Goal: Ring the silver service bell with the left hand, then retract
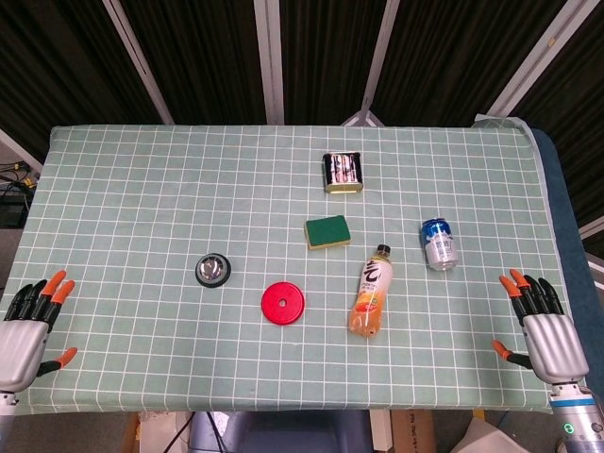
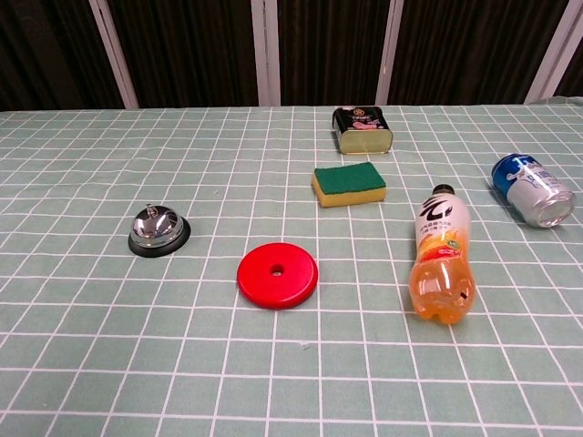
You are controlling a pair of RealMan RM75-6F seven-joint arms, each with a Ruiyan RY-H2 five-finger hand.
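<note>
The round silver service bell on its black base (image 1: pixel 213 270) is seen standing upright, button on top, well to the right of and beyond the left hand (image 1: pixel 26 330). That hand is held empty at the near table edge, fingers spread and pointed away. The right hand (image 1: pixel 543 327) is likewise held spread and empty.
</note>
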